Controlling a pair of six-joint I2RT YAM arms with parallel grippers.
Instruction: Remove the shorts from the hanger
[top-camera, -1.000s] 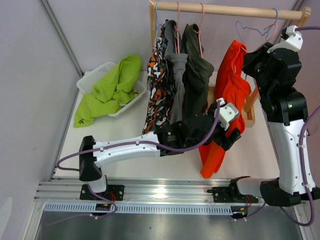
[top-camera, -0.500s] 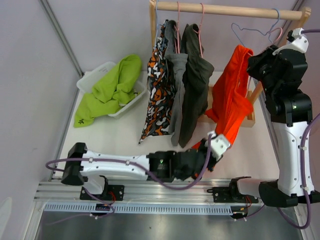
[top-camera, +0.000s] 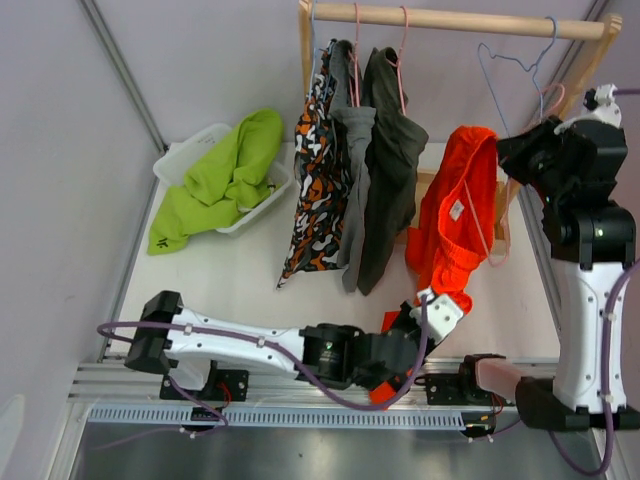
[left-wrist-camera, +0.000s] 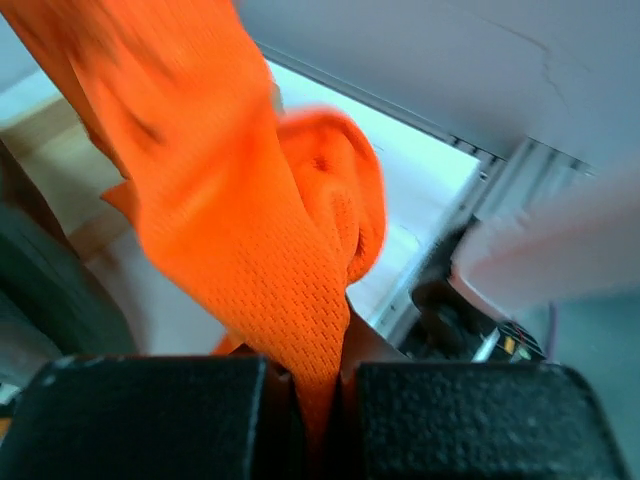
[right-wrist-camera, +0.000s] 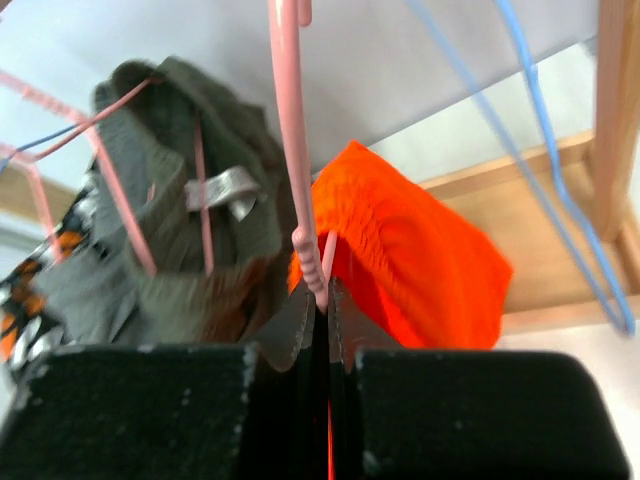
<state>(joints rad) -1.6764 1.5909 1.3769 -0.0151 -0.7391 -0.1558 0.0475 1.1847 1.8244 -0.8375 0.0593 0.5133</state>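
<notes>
My left claw (left-wrist-camera: 318, 388) is pinching the orange shorts (left-wrist-camera: 250, 230) at the worktop's (top-camera: 240, 280) near edge; my right claw (right-wrist-camera: 322, 330) is clamping the pink hanger (right-wrist-camera: 285, 100) by the right edge.

Wooden rail (top-camera: 470, 19): camo shorts (top-camera: 315, 180) + 2 grey shorts (top-camera: 392, 160) hang under its left half; orange shorts (top-camera: 455, 225) sag under right half, right gripper (top-camera: 508, 152) on their pink hanger (top-camera: 549, 96), left gripper (top-camera: 393, 378) pinching hem far below.
</notes>
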